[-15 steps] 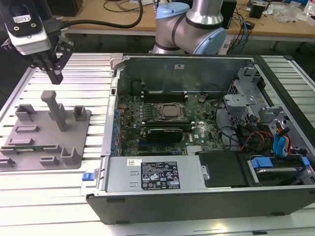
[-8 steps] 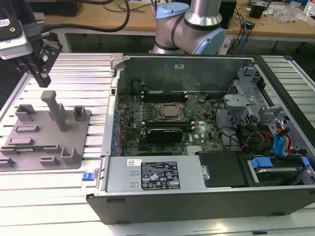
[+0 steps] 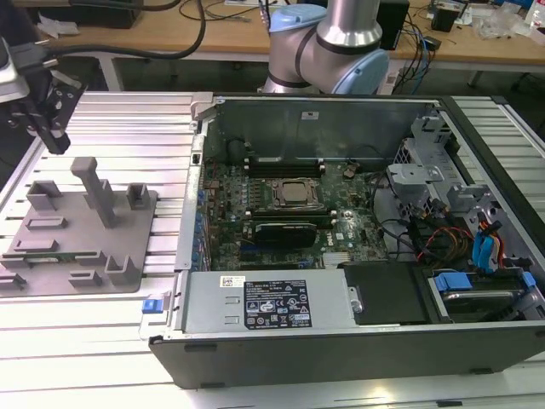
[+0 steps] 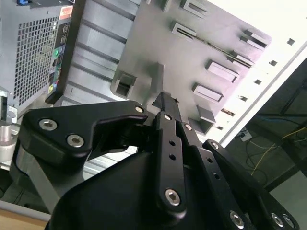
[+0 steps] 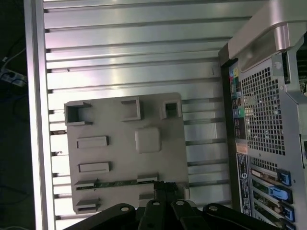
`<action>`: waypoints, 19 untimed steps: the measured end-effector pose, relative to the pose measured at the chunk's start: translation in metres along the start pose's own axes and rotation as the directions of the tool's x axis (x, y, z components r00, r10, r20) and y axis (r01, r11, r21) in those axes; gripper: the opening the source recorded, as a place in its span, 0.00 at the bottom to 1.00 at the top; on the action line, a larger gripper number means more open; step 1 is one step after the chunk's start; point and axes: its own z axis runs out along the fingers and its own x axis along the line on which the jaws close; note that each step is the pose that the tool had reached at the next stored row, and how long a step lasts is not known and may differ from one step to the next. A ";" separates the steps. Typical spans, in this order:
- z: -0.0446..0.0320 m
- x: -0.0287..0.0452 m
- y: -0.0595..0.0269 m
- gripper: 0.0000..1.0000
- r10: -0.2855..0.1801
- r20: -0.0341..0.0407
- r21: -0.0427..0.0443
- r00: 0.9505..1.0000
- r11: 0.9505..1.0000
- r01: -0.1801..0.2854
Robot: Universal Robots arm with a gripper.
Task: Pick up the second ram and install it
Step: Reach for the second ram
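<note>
The second ram (image 5: pixel 117 182) is a thin green stick standing on edge in a slot of the grey holder tray (image 5: pixel 158 120). In the exterior view the ram (image 3: pixel 43 255) sits near the tray's front left. My gripper (image 3: pixel 56 136) hangs well above the table, over the tray's far left side. Its black fingers look shut with nothing between them. In the first wrist view the gripper (image 5: pixel 166 188) shows by one end of the stick, high above it. In the second wrist view the gripper (image 4: pixel 165 101) points down at the tray (image 4: pixel 158 43).
An open computer case (image 3: pixel 341 341) fills the exterior view's right, with the motherboard (image 3: pixel 289 204), its long black slots (image 3: pixel 281 160) and the arm's base behind it. A tall grey post (image 3: pixel 95 189) and several small blocks rise from the tray. The table (image 3: pixel 128 111) is ribbed aluminium.
</note>
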 end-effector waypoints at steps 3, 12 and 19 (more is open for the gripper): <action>0.0008 0.0117 -0.0017 0.08 0.000 0.000 0.000 1.000 1.000 0.000; 0.0103 0.0212 -0.0077 0.08 0.000 0.000 0.000 1.000 1.000 0.000; 0.0189 0.0278 -0.0148 0.08 0.000 0.000 0.000 1.000 1.000 0.000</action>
